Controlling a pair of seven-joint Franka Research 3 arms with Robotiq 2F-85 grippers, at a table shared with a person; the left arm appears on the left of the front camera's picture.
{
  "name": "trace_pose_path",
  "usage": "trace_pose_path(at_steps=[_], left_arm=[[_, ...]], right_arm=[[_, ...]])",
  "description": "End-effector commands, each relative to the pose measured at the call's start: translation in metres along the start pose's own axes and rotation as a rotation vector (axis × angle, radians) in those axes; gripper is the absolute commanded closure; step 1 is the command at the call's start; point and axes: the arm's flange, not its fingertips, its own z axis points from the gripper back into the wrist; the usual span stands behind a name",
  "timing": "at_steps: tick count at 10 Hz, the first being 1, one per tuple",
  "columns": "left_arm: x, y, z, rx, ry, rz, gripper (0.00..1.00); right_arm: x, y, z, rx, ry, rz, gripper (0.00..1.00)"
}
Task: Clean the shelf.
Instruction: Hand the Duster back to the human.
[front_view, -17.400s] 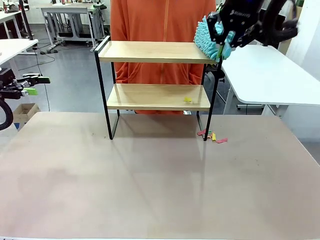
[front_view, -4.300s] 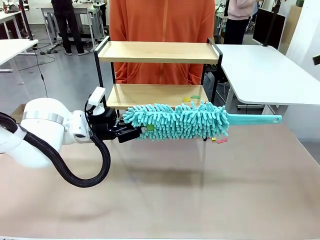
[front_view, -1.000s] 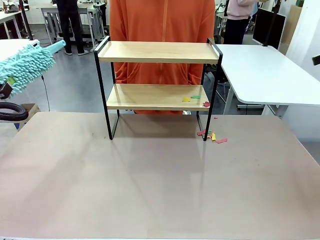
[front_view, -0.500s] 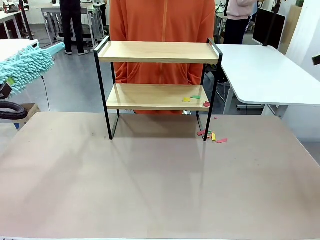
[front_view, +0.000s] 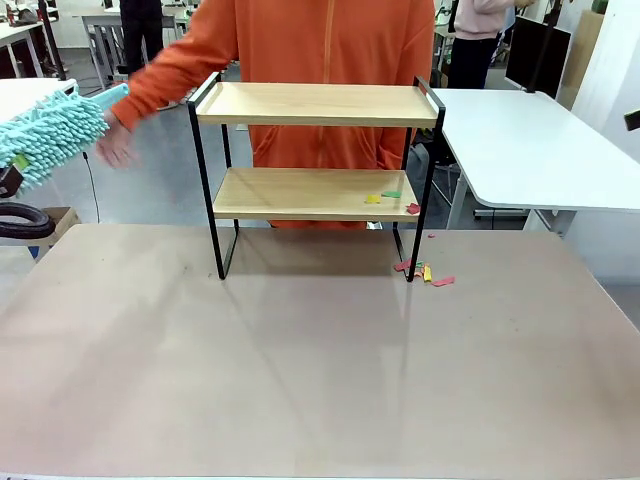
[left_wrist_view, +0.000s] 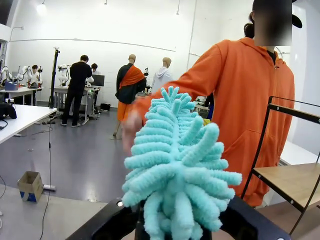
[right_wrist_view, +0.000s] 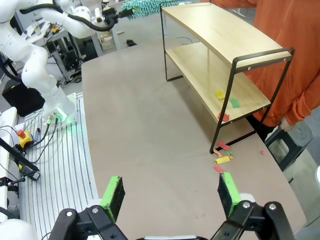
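The shelf (front_view: 315, 170) stands at the far middle of the brown table (front_view: 300, 380), with small coloured paper bits (front_view: 392, 199) on the right end of its lower board and more bits (front_view: 425, 272) on the table by its right front leg. At the far left, the left gripper (left_wrist_view: 172, 225) has its jaws closed tight on a fluffy teal duster (front_view: 45, 135), and a person in an orange top reaches a hand (front_view: 115, 145) out, right beside the duster. The right gripper (right_wrist_view: 170, 192) hangs high over the right side of the table with its jaws wide apart and nothing between them.
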Motion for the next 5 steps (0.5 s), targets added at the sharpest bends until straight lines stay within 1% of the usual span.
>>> trace_pose_path(at_steps=[1,5], left_arm=[[0.0038,-0.0020,-0.0005,-0.003,-0.005,-0.008,0.82],[0.0038,-0.0020,-0.0005,-0.003,-0.005,-0.008,0.82]], right_arm=[[0.0003,0.0001,0.0013,0.003,0.002,0.013,0.00],[0.0003,0.0001,0.0013,0.003,0.002,0.013,0.00]])
